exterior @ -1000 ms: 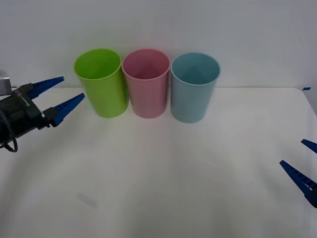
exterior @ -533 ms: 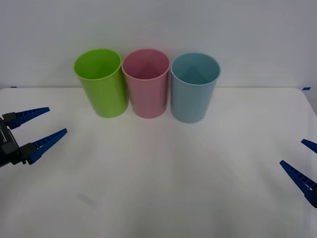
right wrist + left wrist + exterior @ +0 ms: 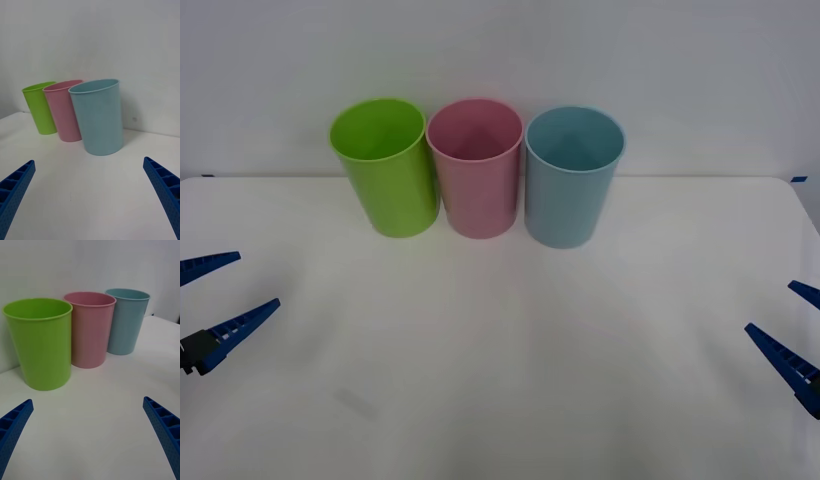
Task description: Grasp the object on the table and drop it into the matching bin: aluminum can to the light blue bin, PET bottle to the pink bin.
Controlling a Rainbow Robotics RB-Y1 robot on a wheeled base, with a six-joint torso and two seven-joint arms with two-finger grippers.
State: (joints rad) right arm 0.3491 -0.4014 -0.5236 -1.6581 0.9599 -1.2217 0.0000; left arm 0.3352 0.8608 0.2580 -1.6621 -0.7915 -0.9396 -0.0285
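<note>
Front view: left gripper (image 3: 208, 300) and right gripper (image 3: 805, 335) (both spread, holding nothing) hover at the table's (image 3: 510, 350) left and right edges; pink bin (image 3: 476, 170) stands between lime green bin (image 3: 385, 170) and light blue bin (image 3: 572, 180).

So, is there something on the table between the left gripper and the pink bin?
Nothing visible. The left gripper hangs open at the table's left edge, and the white surface up to the pink bin is bare. The lime green bin stands beside it.
</note>
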